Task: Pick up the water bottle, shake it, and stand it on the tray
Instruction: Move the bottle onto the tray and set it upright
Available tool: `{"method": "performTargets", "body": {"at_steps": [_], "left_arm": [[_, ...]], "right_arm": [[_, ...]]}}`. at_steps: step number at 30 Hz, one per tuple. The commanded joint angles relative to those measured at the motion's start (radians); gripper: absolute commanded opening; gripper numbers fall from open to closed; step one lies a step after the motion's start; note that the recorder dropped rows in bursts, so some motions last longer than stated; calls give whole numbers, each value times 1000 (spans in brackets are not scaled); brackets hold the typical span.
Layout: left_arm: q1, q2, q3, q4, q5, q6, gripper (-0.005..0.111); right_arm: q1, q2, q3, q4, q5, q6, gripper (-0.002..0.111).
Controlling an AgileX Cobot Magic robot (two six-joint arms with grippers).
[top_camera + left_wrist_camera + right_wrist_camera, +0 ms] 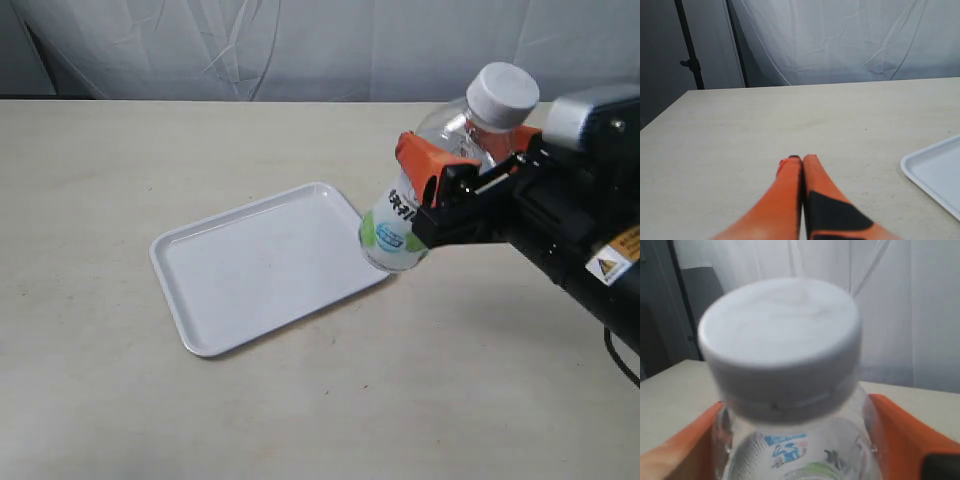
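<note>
bottle (392, 228): was held clear of the table (100, 220), tilted, cap (503, 93) uppermost; its base hung at the tray's (262, 262) right edge, over or just beside it, could not tell which.
right fingers (428, 160): orange, clamped on the bottle's middle.
left fingers (790, 190): pressed together, holding nothing, high over bare table.
exterior view: alone showed the whole white tray lying flat and the bottle's tilt.
right wrist view: showed the cap close and blurred, the label below it, an orange finger on each side.
left wrist view: alone showed the left fingers, with one tray corner and a white drape (850, 40) behind the table.
</note>
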Motion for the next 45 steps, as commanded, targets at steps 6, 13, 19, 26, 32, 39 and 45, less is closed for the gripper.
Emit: {"method": "performTargets", "body": {"at_steps": [6,13,19,26,32,39,45], "left_arm": [[1,-5,2,1,-4,-8,0],[1,-5,2,1,-4,-8,0],[1,-5,2,1,-4,-8,0],[1,-5,2,1,-4,-8,0],[1,-5,2,1,-4,-8,0],[1,-5,2,1,-4,-8,0],[1,-5,2,1,-4,-8,0]], "right_arm": [[1,400,-327,-43,-54,-17,-1],[1,657,-544,-60,-23,-17,-1],[1,695,-566,-60,10,-15,-1],[1,695,-566,-64,16,-15,-1],[1,695,-566,-64,28,-15,7],[1,695,-566,-62,57,-15,77],[1,695,-566,-64,57,-15,104]]}}
